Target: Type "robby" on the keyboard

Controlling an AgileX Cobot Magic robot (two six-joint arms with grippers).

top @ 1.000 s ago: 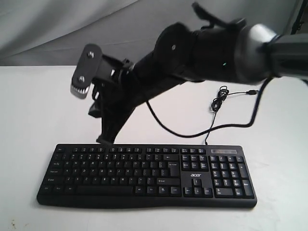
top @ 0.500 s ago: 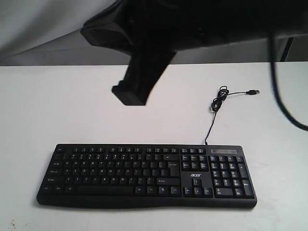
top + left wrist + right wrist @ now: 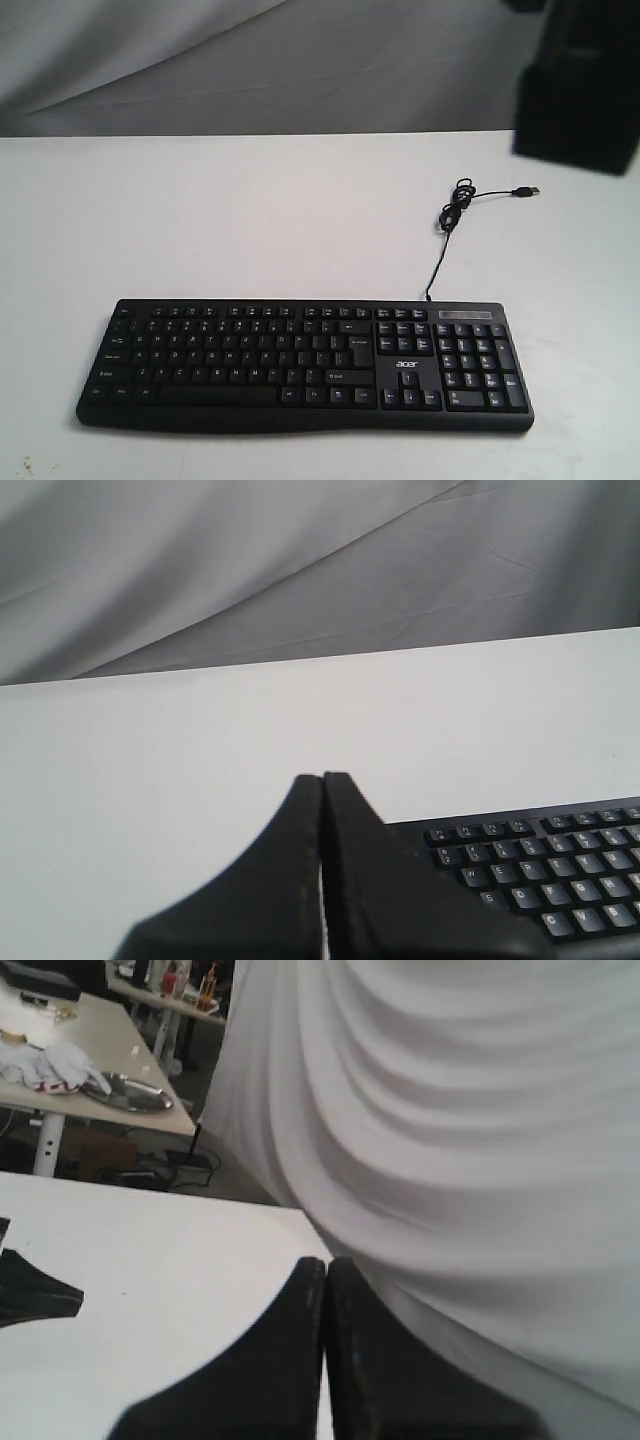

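The keyboard point(image 3: 300, 365) lay flat on the counter point(image 3: 250, 220), stretched long from letter keys point(image 3: 230, 355) to number pad point(image 3: 480, 365), and the left end effector point(image 3: 322, 780), pinched shut, hung by its letter-key end, seemingly nearer than the right end effector point(image 3: 325, 1262), also shut, which faced away.

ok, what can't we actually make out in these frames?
- Exterior view: legends on the keyboard are too small to read.
- Exterior view: dark block at top right is blurred and cut by the edge; cannot tell what it is.
- Left wrist view: the shut left gripper hides part of the keyboard; frame edges cut the rest.
- Right wrist view: past the shut right gripper, a dark shape is cut off by the edge, unidentifiable.
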